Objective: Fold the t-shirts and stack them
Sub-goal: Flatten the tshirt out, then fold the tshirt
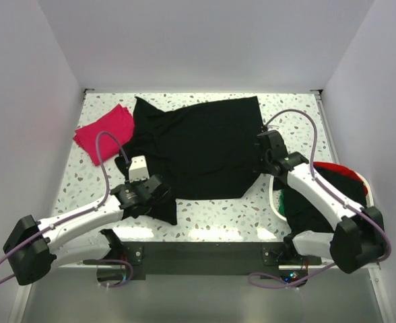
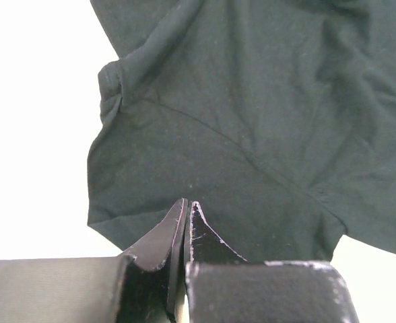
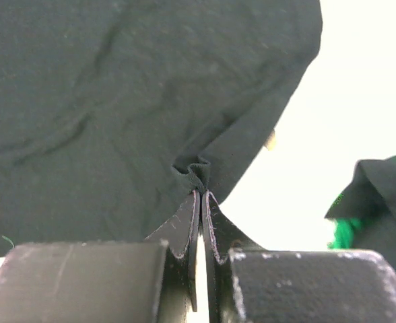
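— What are you failing to make out?
— The neckline of the large black cloth t-shirt (image 1: 205, 148) is vanishing, black on black. The left gripper (image 2: 186, 207) is covering part of its near sleeve. That gripper's fingers are pressing together at the sleeve's hem, and I am not able to tell whether any cloth is lying between them.
— And the right gripper (image 3: 201, 196)?
— It is pinching a small pucker of the black t-shirt's right edge, jaws closed on it.
— Which way is the shirt lying?
— It is lying flat on the speckled white table (image 1: 211, 217), its long axis running left to right, sleeves at its left end and straight hem at its right.
— And the other shirts?
— The magenta-pink cloth t-shirt (image 1: 104, 132), folded to a small rectangle, is lying just left of the black t-shirt's far sleeve. Right of the black t-shirt's hem, a white plastic basket (image 1: 275, 196) is holding crumpled black cloth (image 1: 345, 187), red cloth (image 1: 327, 165) and green cloth (image 3: 345, 233). The right arm (image 1: 319, 195) is crossing over the basket and hiding much of the heap.
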